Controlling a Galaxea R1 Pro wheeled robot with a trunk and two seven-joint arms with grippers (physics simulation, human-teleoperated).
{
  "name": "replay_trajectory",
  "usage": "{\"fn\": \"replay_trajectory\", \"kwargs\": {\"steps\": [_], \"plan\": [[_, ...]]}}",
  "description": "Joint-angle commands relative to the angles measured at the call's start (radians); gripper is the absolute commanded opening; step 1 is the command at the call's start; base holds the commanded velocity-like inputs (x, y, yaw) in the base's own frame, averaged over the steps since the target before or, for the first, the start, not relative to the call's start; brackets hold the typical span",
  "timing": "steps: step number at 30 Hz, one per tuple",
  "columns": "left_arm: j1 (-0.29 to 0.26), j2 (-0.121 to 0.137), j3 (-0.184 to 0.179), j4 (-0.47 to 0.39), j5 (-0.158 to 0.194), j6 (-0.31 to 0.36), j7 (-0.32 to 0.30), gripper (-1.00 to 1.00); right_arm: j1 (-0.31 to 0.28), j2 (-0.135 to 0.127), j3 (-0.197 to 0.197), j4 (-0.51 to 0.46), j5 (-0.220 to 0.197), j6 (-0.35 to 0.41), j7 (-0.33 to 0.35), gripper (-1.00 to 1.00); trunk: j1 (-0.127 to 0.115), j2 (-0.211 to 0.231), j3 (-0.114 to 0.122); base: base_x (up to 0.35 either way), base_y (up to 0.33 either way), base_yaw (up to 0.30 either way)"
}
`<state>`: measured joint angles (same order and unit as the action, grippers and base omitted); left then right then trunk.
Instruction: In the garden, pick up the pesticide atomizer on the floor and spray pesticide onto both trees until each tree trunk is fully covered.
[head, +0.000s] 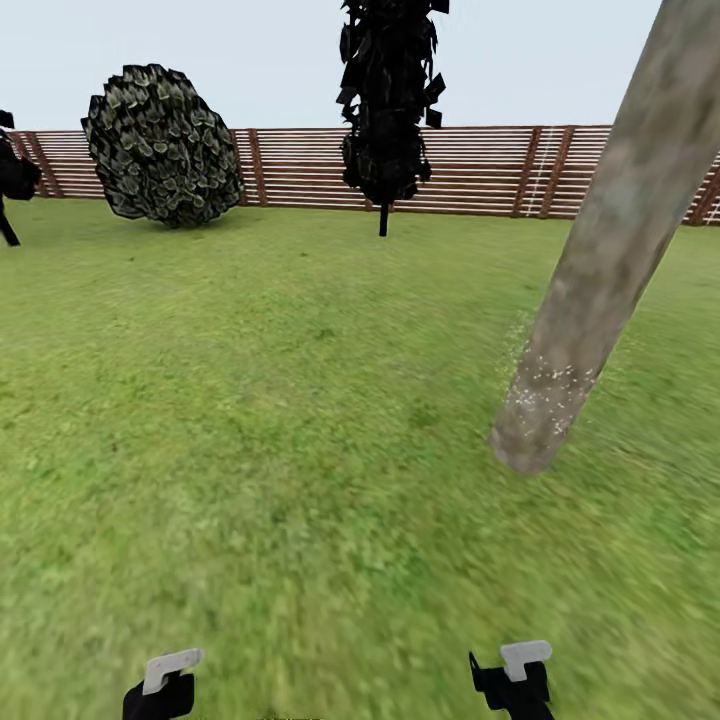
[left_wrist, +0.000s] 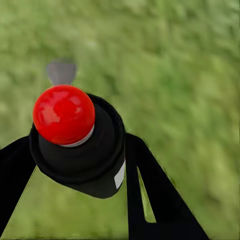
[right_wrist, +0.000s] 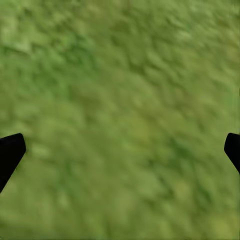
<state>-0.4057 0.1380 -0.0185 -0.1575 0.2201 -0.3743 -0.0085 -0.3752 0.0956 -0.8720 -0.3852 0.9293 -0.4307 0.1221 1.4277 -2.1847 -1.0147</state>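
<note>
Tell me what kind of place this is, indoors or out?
Outdoors, apparently a fenced garden: lawn underfoot, a slatted wooden fence at the back, a bush and a tree trunk nearby. The left gripper holds the atomizer over grass.

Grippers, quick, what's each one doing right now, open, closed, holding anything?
Left gripper: closed on the atomizer, red top showing.
Right gripper: open, nothing in it, grass beyond.

atomizer (left_wrist: 80, 145): matt black body, glossy red top | tree trunk (head: 610, 250): mottled, rough | fence (head: 480, 170): wood slats
</note>
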Motion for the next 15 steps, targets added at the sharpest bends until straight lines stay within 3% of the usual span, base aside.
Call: {"fn": "replay_trajectory", "kwargs": {"steps": [1,15], "plan": [[-0.001,0.0,-0.002,0.001,0.005,-0.003,-0.001,-1.0,-0.001,0.001,-0.008,-0.002,0.003,-0.003,0.008,1.0,0.0,0.0,-0.001,0.0,0.0,0.279],[0.0,0.0,-0.001,0.001,0.005,-0.003,-0.001,-1.0,-0.001,0.001,-0.008,-0.002,0.003,-0.003,0.008,1.0,0.0,0.0,-0.001,0.0,0.0,0.279]]}}
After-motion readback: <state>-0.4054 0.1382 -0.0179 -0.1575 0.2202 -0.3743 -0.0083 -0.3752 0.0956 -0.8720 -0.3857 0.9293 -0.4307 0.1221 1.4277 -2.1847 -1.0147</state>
